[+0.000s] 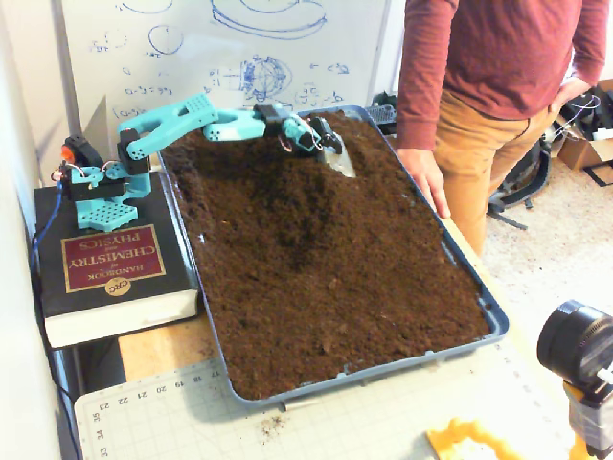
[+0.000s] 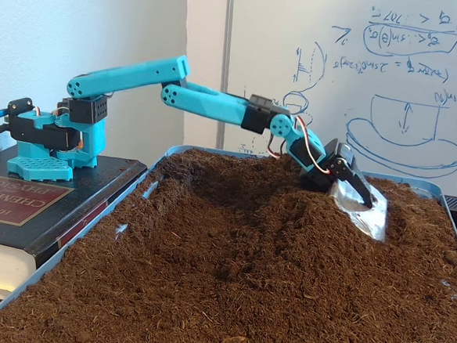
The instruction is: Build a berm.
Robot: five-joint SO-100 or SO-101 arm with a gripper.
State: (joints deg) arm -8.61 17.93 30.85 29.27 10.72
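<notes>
The blue robot arm (image 2: 208,102) reaches out from its base, which sits on a big dark book (image 1: 105,273). At its end, the gripper (image 2: 354,198) wears a shiny flat scoop blade (image 2: 364,209). The black fingers show above the blade, closed on it. The blade tip is pushed down into the brown soil.

The berm (image 2: 294,206) is a long hump of soil. It rises right beside the blade and runs away from it down the middle of the blue tray (image 1: 493,321).

A person's hand (image 1: 426,177) rests on the tray edge, near the scoop.
</notes>
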